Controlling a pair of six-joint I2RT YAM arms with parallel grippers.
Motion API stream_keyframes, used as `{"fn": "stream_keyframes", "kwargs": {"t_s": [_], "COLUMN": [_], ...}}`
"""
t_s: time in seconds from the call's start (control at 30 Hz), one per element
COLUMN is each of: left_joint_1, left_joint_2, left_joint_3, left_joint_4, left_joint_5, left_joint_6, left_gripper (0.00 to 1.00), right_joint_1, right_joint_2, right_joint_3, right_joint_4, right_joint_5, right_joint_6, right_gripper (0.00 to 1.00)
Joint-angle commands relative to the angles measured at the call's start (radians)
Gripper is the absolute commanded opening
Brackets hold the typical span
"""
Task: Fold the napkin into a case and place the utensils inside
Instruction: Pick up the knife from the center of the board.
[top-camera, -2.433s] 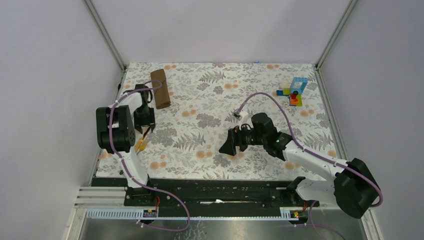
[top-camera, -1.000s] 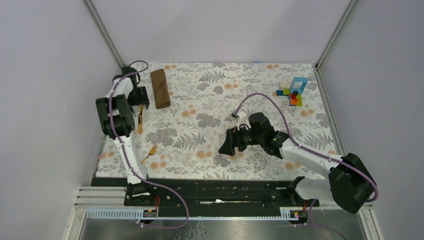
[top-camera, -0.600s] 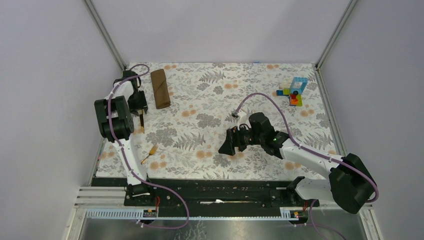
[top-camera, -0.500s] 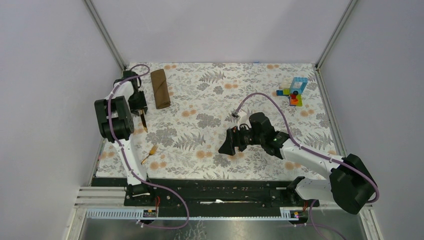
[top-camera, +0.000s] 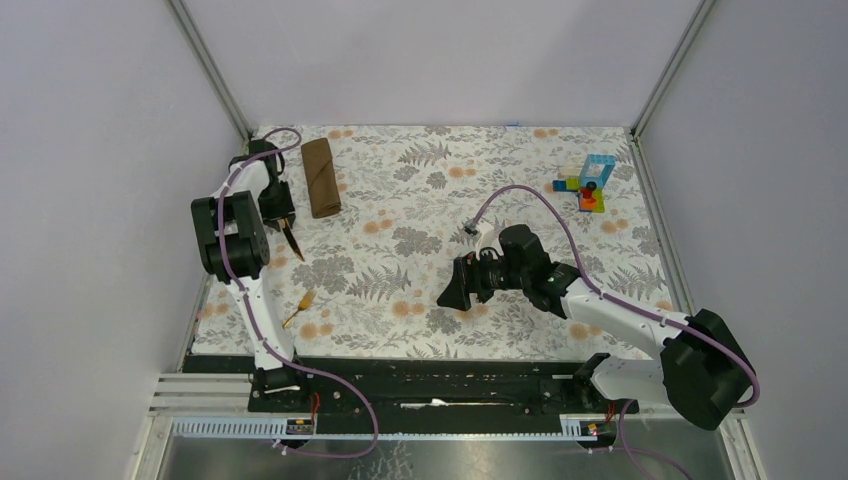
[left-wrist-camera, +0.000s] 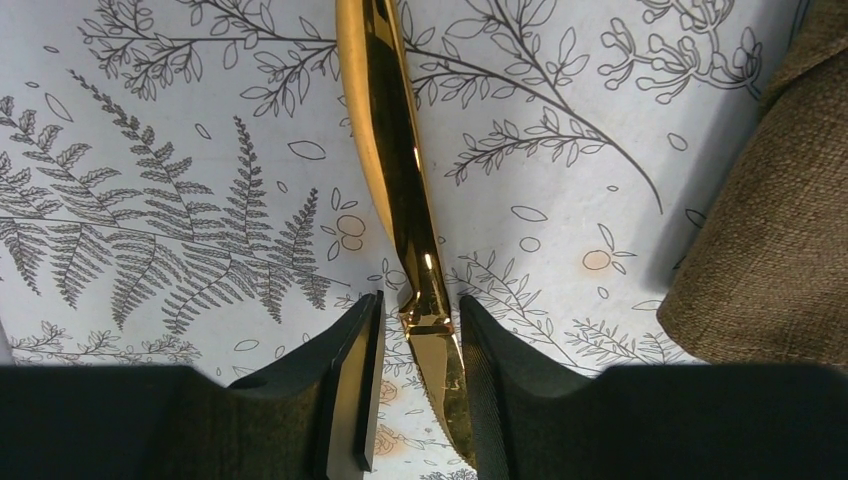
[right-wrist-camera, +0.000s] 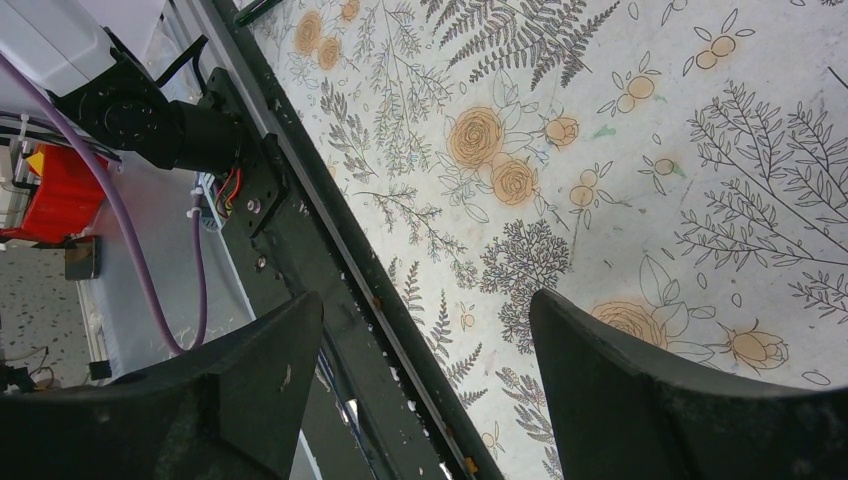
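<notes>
The brown napkin (top-camera: 321, 178) lies folded into a narrow strip at the far left of the table; its edge shows at the right of the left wrist view (left-wrist-camera: 770, 230). My left gripper (top-camera: 281, 215) (left-wrist-camera: 418, 310) sits just left of it, closing on the blade of a golden knife (left-wrist-camera: 395, 170). The blade rests against the right finger, with a slim gap at the left pad. The knife (top-camera: 292, 242) points toward the near side. A second yellow-orange utensil (top-camera: 302, 302) lies near the front left. My right gripper (top-camera: 450, 291) (right-wrist-camera: 425, 310) is open and empty over mid-table.
A stack of colourful toy blocks (top-camera: 590, 183) stands at the far right. The grey-and-orange floral covering (top-camera: 420, 200) spans the table. The black base rail (right-wrist-camera: 300, 260) runs along the near edge. Walls enclose the left, far and right sides.
My left gripper moved from the front left up beside the napkin, turned a little, and is now closing on the knife. One utensil stayed behind. The right arm has not moved.
</notes>
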Motion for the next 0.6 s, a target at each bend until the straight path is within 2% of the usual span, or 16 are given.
{"fn": "stream_keyframes", "kwargs": {"t_s": [0.0,0.07,0.33,0.57], "left_joint_1": [0.002,0.002,0.003,0.003], "left_joint_2": [0.091,0.091,0.039,-0.085], "left_joint_3": [-0.028,-0.047,-0.049,-0.104], "left_joint_4": [-0.022,-0.018,-0.018,-0.017], "left_joint_5": [-0.007,0.001,-0.028,-0.054], "left_joint_6": [-0.005,-0.011,-0.025,-0.048], "left_gripper": [0.36,0.32,0.0,0.0], "right_joint_1": [-0.005,-0.006,-0.005,-0.006], "right_joint_2": [-0.021,-0.018,-0.021,-0.021], "right_joint_3": [0.012,0.013,0.012,0.01], "right_joint_4": [0.029,0.031,0.032,0.035], "right_joint_5": [-0.007,-0.008,-0.006,-0.004], "right_joint_6": [0.006,0.007,0.009,0.009], "right_gripper": [0.82,0.82,0.83,0.83]}}
